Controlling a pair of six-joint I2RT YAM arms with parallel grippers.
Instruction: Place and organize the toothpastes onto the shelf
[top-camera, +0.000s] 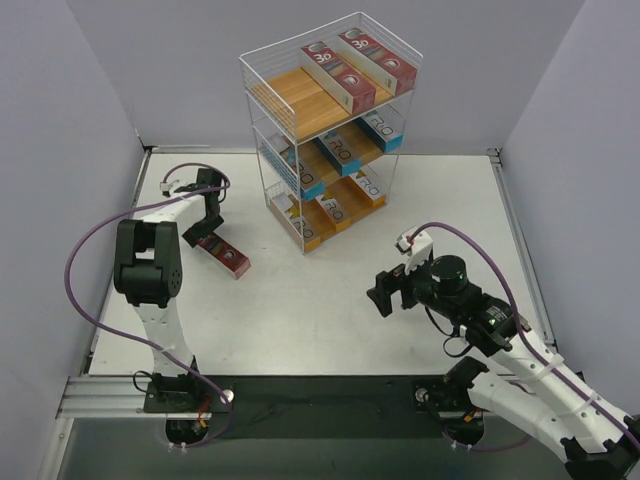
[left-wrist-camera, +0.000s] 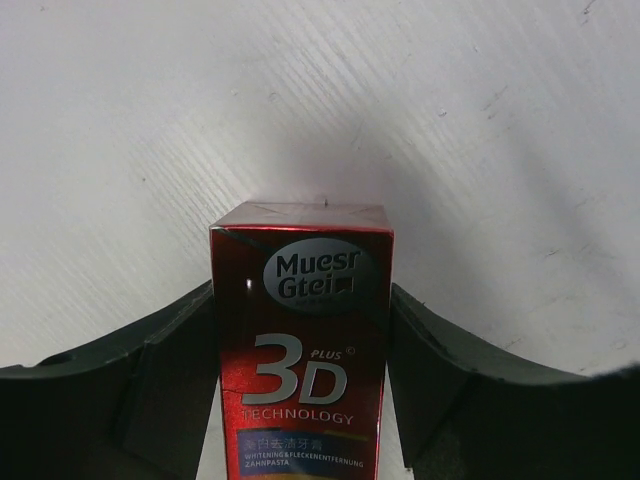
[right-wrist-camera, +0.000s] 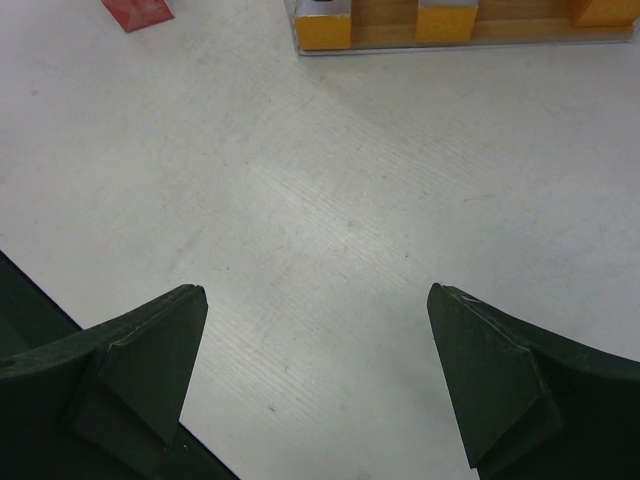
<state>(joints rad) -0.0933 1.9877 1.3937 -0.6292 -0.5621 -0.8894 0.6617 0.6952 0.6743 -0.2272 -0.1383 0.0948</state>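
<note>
My left gripper (top-camera: 208, 226) is closed partway on the red carton (left-wrist-camera: 301, 350), with a pad against each long side. The carton lies flat on the table (top-camera: 320, 290), left of the shelf (top-camera: 300, 100) and apart from its front corner. My right gripper (right-wrist-camera: 318, 300) stands wide open and holds nothing. A broad stretch of white table lies between the two grippers.

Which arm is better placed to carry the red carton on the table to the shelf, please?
Left: the left gripper brackets the red carton, fingers against both sides. The right gripper hangs open over the table.
</note>
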